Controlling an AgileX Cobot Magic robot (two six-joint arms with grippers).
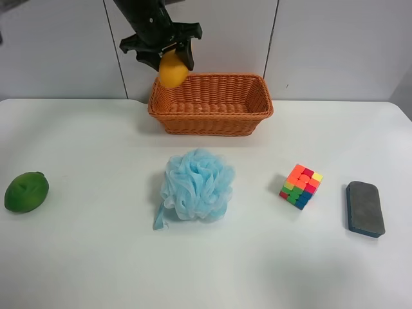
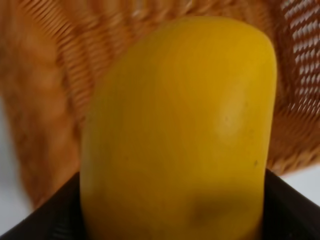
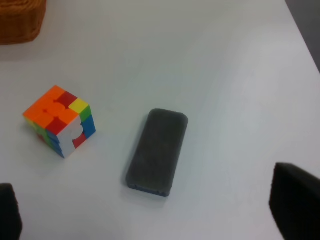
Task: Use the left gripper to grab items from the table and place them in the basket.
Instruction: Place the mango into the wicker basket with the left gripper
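My left gripper (image 1: 168, 56) is shut on the yellow-orange mango (image 1: 172, 69) and holds it above the near-left corner of the wicker basket (image 1: 212, 114). The mango (image 2: 180, 130) fills the left wrist view, with the basket weave (image 2: 60, 90) behind it. On the table lie the green fruit (image 1: 26, 192) at far left, the light-blue bath pouf (image 1: 196, 185) in the middle, the puzzle cube (image 1: 300, 185) and the dark grey-blue sponge (image 1: 365, 208) at right. The right wrist view shows the cube (image 3: 60, 120) and sponge (image 3: 157, 151) below my right gripper, whose dark fingertips (image 3: 295, 205) stand wide apart.
The white table (image 1: 96, 257) ends at a grey panelled wall (image 1: 335, 45) behind the basket. A corner of the basket (image 3: 17, 20) shows in the right wrist view. The table's right edge (image 3: 305, 30) runs well away from the sponge.
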